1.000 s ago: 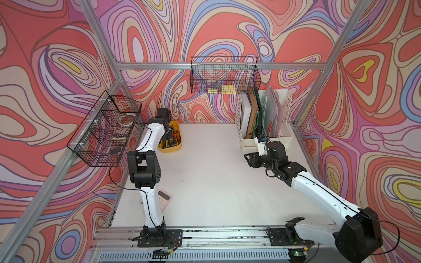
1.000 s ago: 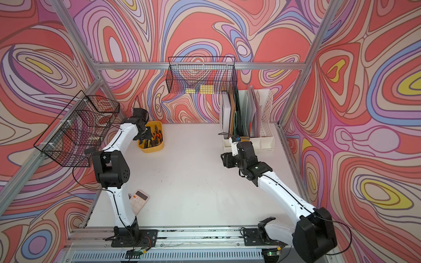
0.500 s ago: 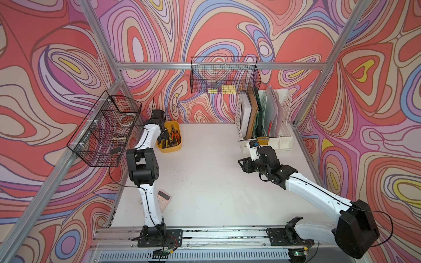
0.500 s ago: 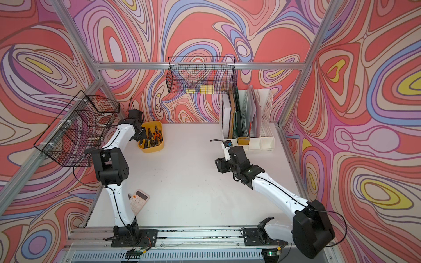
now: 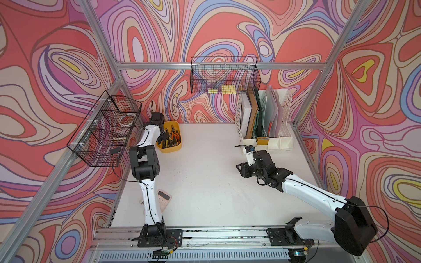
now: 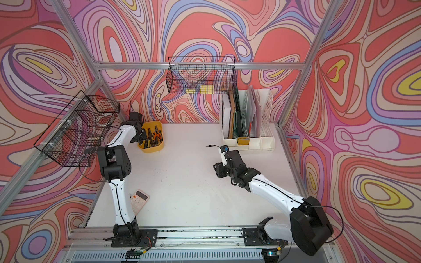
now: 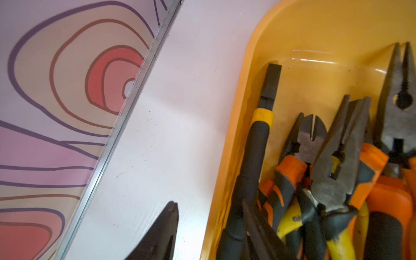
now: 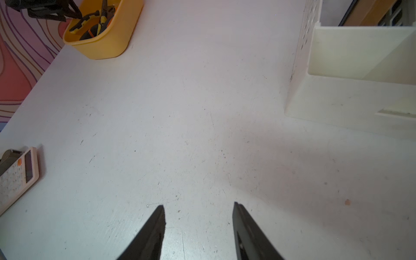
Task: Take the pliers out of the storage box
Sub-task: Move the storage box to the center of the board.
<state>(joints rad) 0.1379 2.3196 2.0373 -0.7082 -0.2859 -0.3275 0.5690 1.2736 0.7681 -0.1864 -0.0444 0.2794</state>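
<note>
Against the back left corner stands the yellow storage box [image 5: 170, 149] [image 6: 152, 148] [image 8: 105, 45], filled with several pliers [image 5: 174, 136] [image 6: 155, 136] [image 7: 333, 168] [image 8: 99, 15] with orange-and-black or yellow-and-black handles. My left gripper [image 5: 164, 137] [image 6: 141, 136] [image 7: 209, 202] is open and straddles the box's wall-side rim [image 7: 229, 157]. One of its fingers is over the table outside and the other is inside among the handles, with a black-handled plier [image 7: 254, 157] between them. My right gripper [image 5: 239, 169] [image 6: 217, 169] [image 8: 199, 204] hangs open over bare table mid-right, holding nothing.
A white file rack [image 5: 266, 118] [image 8: 349, 90] with folders stands at the back right, just behind the right arm. A calculator [image 5: 165, 198] [image 8: 20, 173] lies front left beside the left arm. Black wire baskets hang on the left wall [image 5: 104, 129] and the back wall [image 5: 224, 75].
The left gripper has shifted from over the box's middle to its wall-side rim. The right gripper has drawn away from the file rack, leftward and toward the front.
</note>
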